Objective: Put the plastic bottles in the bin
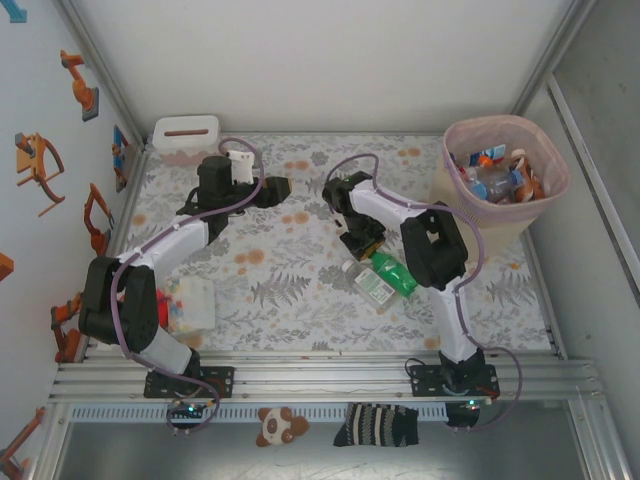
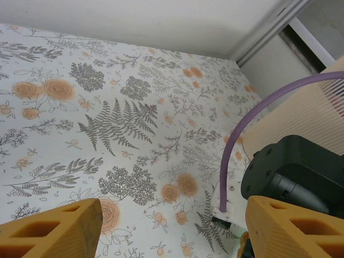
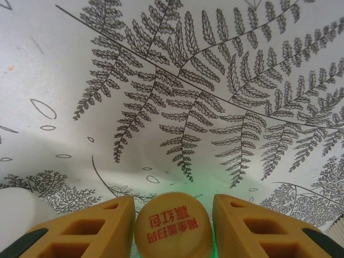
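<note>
A green bottle (image 1: 397, 273) lies on the floral tablecloth right of centre, with a clear white-labelled bottle (image 1: 372, 285) alongside it. My right gripper (image 1: 362, 243) is down at their upper ends. In the right wrist view my right gripper (image 3: 174, 207) is closing on the green bottle's yellow cap (image 3: 173, 228), which has red lettering, one finger on each side. The bin (image 1: 500, 215) stands at the far right, with several bottles (image 1: 495, 175) inside. My left gripper (image 1: 278, 187) hovers over the far middle of the table, and its view shows the left gripper (image 2: 172, 207) open with bare cloth between the fingers.
A white-and-pink tissue box (image 1: 185, 135) sits at the far left corner. A clear container (image 1: 190, 300) with a red object stands near the left arm's base. The right arm's black link (image 2: 301, 166) and purple cable (image 2: 236, 140) lie close to the right of my left gripper.
</note>
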Controlling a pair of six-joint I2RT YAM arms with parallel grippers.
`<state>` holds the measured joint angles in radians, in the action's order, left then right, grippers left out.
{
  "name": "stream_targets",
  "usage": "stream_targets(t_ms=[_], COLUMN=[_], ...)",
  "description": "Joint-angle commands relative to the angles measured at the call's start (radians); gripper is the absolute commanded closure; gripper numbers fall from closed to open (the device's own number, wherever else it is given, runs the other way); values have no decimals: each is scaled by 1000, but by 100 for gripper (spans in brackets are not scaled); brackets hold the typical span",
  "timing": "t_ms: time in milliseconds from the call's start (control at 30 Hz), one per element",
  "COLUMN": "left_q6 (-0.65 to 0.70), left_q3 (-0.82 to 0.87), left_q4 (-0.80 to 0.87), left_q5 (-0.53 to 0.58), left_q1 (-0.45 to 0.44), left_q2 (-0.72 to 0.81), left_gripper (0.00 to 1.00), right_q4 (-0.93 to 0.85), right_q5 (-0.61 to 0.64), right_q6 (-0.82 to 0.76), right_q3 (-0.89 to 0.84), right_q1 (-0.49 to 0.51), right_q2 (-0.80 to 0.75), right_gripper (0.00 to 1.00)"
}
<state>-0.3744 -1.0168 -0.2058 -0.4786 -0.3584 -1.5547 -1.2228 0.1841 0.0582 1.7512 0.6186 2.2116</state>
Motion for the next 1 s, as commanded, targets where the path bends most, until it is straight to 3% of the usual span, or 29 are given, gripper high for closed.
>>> stream_targets(t_ms=[0, 600, 967], left_q6=[-15, -21, -29], left_q3=[15, 25, 21], left_q4=[-19, -31, -42], left_q5=[1, 0, -3], left_q1=[6, 11, 15], left_q2=[37, 40, 32], left_gripper=[30, 30, 30], right_q4=[-14, -24, 18], right_q5=[30, 91, 113], right_q6=[-7, -5, 13], right_q3=[-5, 17, 84], right_q1=[7, 9, 2], right_q2=[12, -37, -206], right_gripper=[59, 73, 76])
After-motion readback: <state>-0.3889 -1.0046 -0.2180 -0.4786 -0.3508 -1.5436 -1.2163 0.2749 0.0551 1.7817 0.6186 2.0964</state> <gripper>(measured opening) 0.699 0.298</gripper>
